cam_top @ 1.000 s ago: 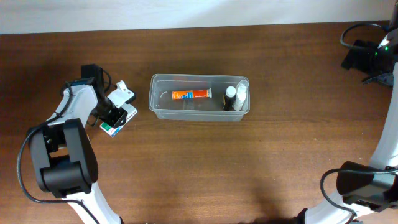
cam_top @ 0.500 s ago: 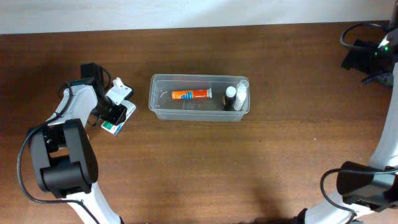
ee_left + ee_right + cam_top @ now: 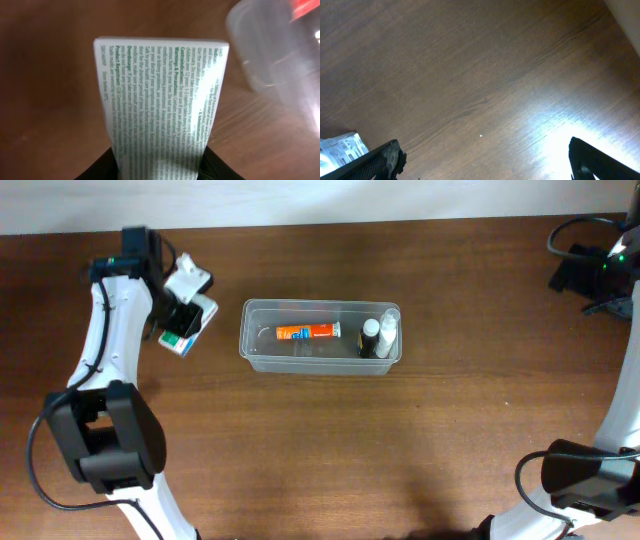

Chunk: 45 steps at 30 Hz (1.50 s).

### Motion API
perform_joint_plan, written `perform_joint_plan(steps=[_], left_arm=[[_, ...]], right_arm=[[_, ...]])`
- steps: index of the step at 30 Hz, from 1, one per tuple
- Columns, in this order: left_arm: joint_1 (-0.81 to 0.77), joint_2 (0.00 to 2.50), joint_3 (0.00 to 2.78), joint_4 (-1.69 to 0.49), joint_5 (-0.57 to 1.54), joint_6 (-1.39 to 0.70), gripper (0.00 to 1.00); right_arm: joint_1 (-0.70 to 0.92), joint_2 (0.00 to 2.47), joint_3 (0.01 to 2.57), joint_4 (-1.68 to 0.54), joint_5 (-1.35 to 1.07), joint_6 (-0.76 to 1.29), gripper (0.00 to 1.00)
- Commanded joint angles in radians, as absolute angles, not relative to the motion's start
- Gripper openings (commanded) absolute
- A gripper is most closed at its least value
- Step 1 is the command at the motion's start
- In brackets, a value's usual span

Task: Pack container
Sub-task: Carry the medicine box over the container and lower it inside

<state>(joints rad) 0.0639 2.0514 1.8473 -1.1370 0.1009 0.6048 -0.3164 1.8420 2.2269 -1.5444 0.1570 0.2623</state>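
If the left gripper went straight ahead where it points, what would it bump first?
Probably the brown table: the white and green box in the left gripper aims just beside the container, though depth is unclear.

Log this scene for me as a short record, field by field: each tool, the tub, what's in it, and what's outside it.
left tool: shut on the white and green box
box position: left of the container, outside it
right tool: open, holding nothing, far right over bare table
container contents: orange tube lying flat near the middle; white-capped dark bottle and clear bottle side by side at the right end
free space in container: left end and front strip look bare
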Motion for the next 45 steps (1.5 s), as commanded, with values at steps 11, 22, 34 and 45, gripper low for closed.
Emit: perform_joint_plan(steps=[11, 22, 34, 45], left_arm=[[-0.232, 2.053, 2.037, -1.242, 0.115, 0.843, 0.41], [-0.395, 2.063, 2.036, -1.151, 0.108, 0.892, 0.53], [-0.403, 2.144, 2.034, -1.129, 0.115, 0.892, 0.53], [-0.366, 2.115, 2.155, -1.135, 0.063, 0.62, 0.57]], right_arm=[[-0.321, 1.837, 2.234, -1.545, 0.166, 0.271, 0.98], [-0.321, 1.837, 2.234, -1.545, 0.166, 0.271, 0.98], [-0.321, 1.837, 2.234, -1.545, 0.166, 0.271, 0.98], [-0.321, 1.837, 2.234, -1.545, 0.166, 0.271, 0.98]])
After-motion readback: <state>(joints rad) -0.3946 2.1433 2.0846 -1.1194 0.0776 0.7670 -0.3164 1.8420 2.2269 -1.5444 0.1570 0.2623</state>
